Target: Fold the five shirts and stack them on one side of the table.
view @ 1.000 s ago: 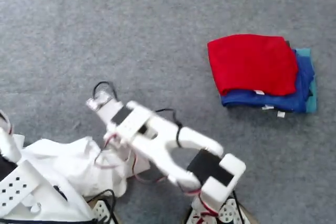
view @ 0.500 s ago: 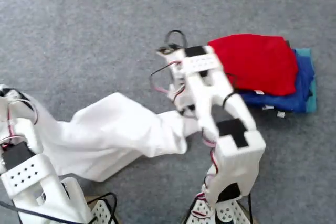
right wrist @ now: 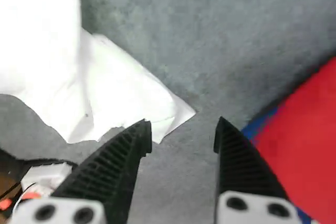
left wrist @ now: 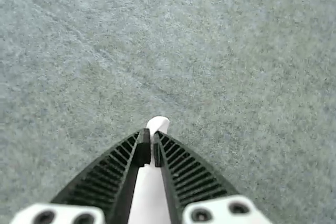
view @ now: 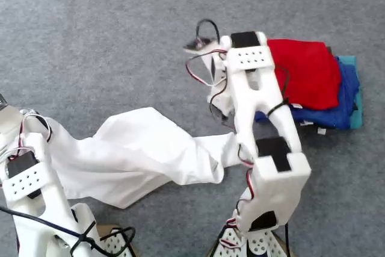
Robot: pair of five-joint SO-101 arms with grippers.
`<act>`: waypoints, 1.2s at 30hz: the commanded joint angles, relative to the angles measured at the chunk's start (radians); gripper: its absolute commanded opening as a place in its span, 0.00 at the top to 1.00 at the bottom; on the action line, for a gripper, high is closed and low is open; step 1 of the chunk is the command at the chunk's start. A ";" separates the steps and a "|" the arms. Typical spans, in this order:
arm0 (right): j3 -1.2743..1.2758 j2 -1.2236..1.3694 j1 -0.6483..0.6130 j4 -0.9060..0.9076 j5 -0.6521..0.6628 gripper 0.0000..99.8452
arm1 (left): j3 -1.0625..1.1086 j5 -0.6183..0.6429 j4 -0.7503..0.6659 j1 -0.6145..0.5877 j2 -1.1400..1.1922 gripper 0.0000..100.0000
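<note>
A white shirt (view: 144,154) lies stretched in a crumpled band across the table's front half. My left gripper (view: 17,126) is at the front left, shut on the shirt's left end; a tip of white cloth (left wrist: 157,124) pokes out beyond the closed fingers (left wrist: 148,136). Over the table's middle my right gripper (view: 221,97) hangs open and holds nothing (right wrist: 181,125), just beyond the shirt's right corner (right wrist: 157,108). A folded stack sits at the right: a red shirt (view: 301,73) on top, a blue one (view: 343,109) under it, and a teal one (view: 357,97) at the bottom.
Grey felt covers the table (view: 120,40), and its far left half is bare. The right arm (view: 271,167) reaches from the front edge past the stack's left side, with loose wires (view: 201,43) at its wrist.
The shirt, bunched at the front left a second ago, was pulled out rightward across the table. My right gripper has let go of its end and moved farther from the front edge.
</note>
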 commanded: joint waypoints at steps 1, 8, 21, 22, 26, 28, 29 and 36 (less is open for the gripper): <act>-0.073 -0.050 -0.114 -0.106 -0.075 0.79 | -0.005 -0.014 -0.020 0.007 0.003 0.97; 0.002 0.205 -0.394 -0.359 -0.419 0.91 | -0.005 -0.018 -0.020 0.004 0.003 0.97; 0.013 0.364 -0.384 -0.046 -0.431 0.99 | -0.004 -0.021 -0.020 0.004 0.005 0.97; 0.019 0.364 -0.374 -0.015 -0.431 0.99 | -0.004 -0.021 -0.020 0.004 0.005 0.97; 0.062 0.344 -0.370 0.006 -0.431 0.99 | -0.004 -0.021 -0.020 0.004 0.005 0.97; 0.062 0.306 -0.370 0.003 -0.431 0.98 | -0.004 -0.021 -0.020 0.004 0.005 0.97; 0.056 0.283 -0.371 0.006 -0.431 0.98 | -0.004 -0.021 -0.020 0.004 0.005 0.97; 0.143 0.091 -0.532 0.021 -0.431 0.98 | -0.004 -0.021 -0.020 0.004 0.005 0.97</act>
